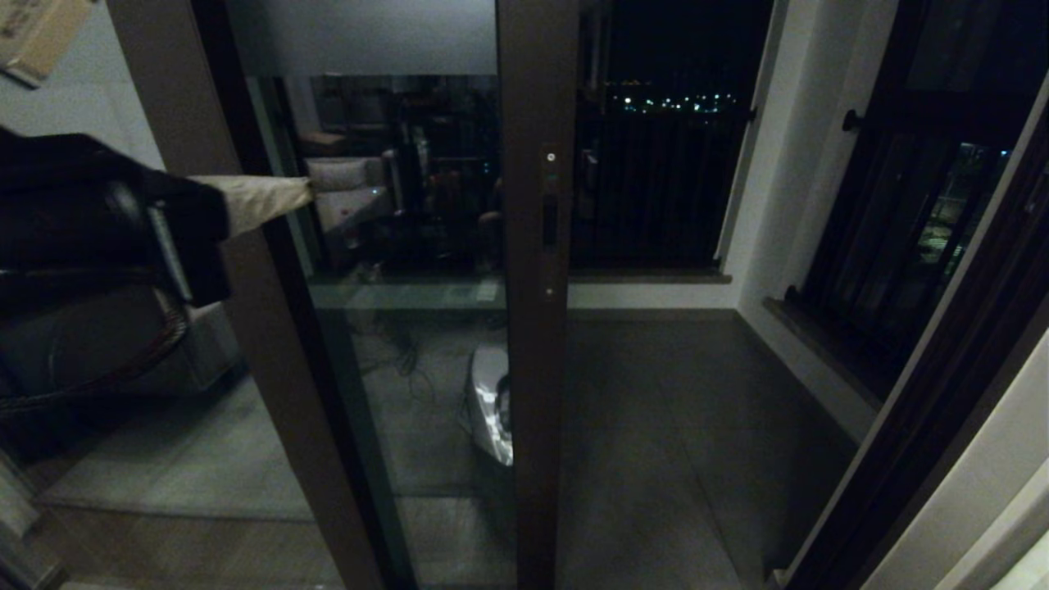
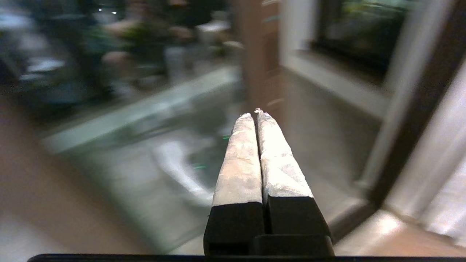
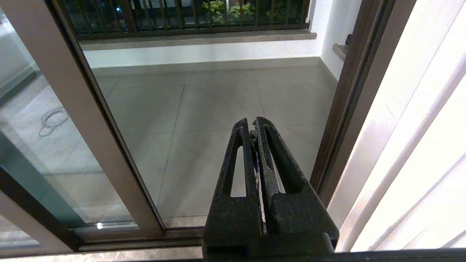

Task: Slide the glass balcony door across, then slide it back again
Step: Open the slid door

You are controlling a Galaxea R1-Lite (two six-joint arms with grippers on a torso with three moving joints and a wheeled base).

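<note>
The glass balcony door [image 1: 537,369] stands partway along its track, its dark brown stile upright in the middle of the head view. A slim recessed handle [image 1: 550,221] sits in that stile, and a frosted band [image 1: 361,37] crosses the top of the glass. My left gripper [image 1: 310,190] reaches in from the left, shut and empty. Its tip is at the glass just right of the left brown upright [image 1: 262,344], far from the handle. In the left wrist view the taped fingers [image 2: 240,160] lie pressed together. My right gripper [image 3: 253,123] is shut, low near the door track, outside the head view.
Right of the stile the doorway is open onto the grey tiled balcony floor [image 1: 656,410]. A barred railing [image 1: 656,188] closes the far side. A dark window [image 1: 901,229] and the brown door jamb [image 1: 942,410] stand on the right. A cable loop [image 3: 51,122] lies on the tiles.
</note>
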